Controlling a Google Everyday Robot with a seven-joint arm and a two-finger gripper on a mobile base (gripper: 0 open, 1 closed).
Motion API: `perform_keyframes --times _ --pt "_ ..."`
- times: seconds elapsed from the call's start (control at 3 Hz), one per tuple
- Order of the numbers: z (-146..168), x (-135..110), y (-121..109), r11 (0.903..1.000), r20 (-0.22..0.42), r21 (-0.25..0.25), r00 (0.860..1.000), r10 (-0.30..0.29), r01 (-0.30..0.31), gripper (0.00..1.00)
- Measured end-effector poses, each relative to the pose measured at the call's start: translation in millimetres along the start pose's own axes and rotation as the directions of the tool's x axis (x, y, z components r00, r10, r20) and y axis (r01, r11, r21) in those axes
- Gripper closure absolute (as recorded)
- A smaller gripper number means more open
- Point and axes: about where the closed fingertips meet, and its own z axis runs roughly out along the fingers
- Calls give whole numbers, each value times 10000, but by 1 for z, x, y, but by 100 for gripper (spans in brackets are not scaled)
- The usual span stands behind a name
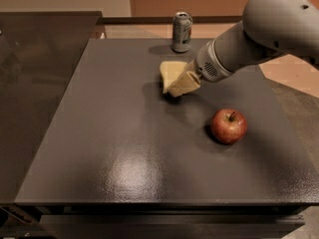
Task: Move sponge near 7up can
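The pale yellow sponge (170, 71) is in the middle of the dark table (99, 133), toward the back, a short way in front of the 7up can (182, 31). The silver and green can stands upright at the table's far edge. My gripper (176, 87) reaches in from the right on the grey arm (259, 29). Its tan fingers (185, 83) are shut on the sponge's right side and hold it just above the table. A shadow lies under the sponge. The sponge and can are apart.
A red apple (229, 126) sits on the table's right side, in front of the arm. A dark glossy counter (35, 73) adjoins the table on the left. A wall runs behind the can.
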Motion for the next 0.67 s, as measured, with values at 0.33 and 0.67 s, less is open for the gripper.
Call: perform_keyframes --times 0.33,0.67 --pt "-6 11 -41 9979 -212 318 9981 574 -567 100" --pt "-6 23 -79 9921 -310 599 9932 1126 -1106 100"
